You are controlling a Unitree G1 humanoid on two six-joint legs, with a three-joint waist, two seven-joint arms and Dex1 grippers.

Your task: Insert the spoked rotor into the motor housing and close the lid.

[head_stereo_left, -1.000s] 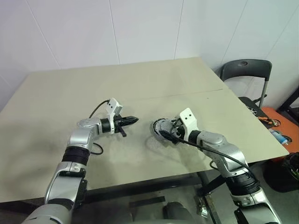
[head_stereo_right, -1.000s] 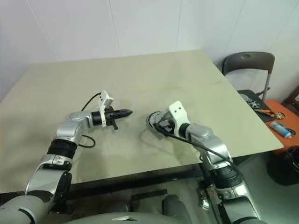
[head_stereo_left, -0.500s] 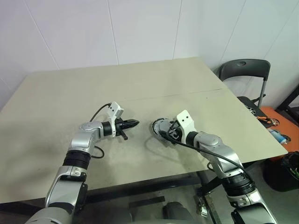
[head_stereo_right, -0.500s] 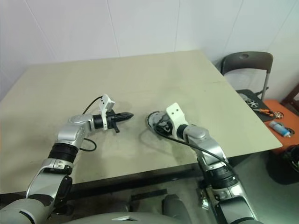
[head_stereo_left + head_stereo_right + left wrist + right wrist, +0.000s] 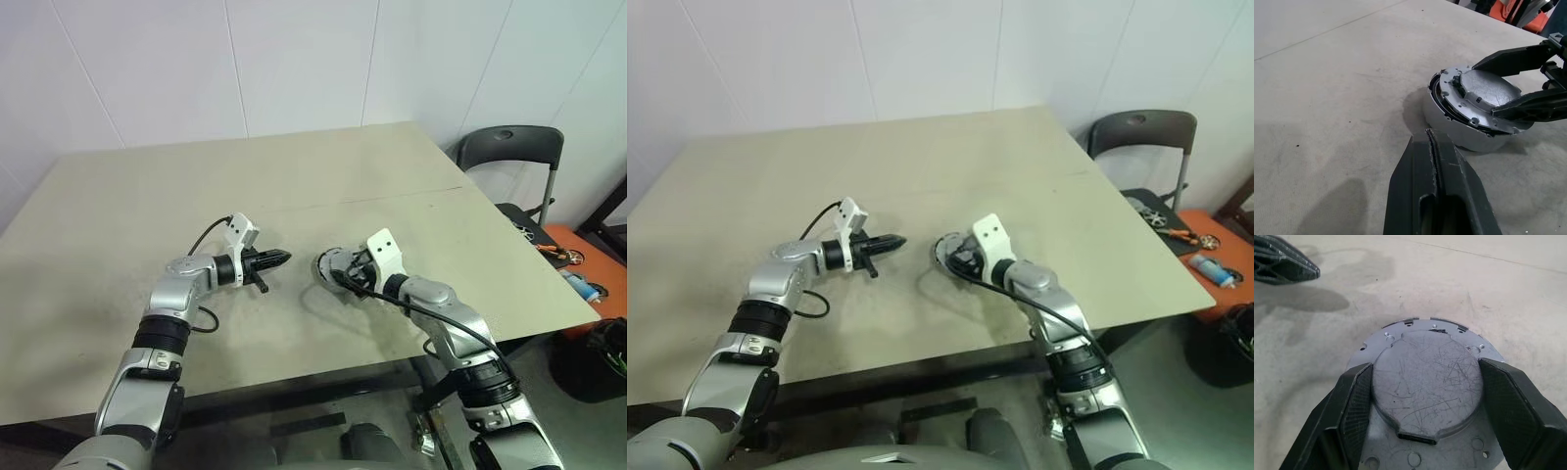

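Gripping lid [image 5: 1427,382] on motor housing [image 5: 1449,122]: right hand [image 5: 1425,396].

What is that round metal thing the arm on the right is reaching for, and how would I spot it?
Look at the big beige table; near its front middle, between the two arms, sits the motor housing, a squat silver-grey cylinder. The flat light-grey lid lies tilted on top, and the right gripper has a black finger on each side of it. It is the only round metal object on the table.
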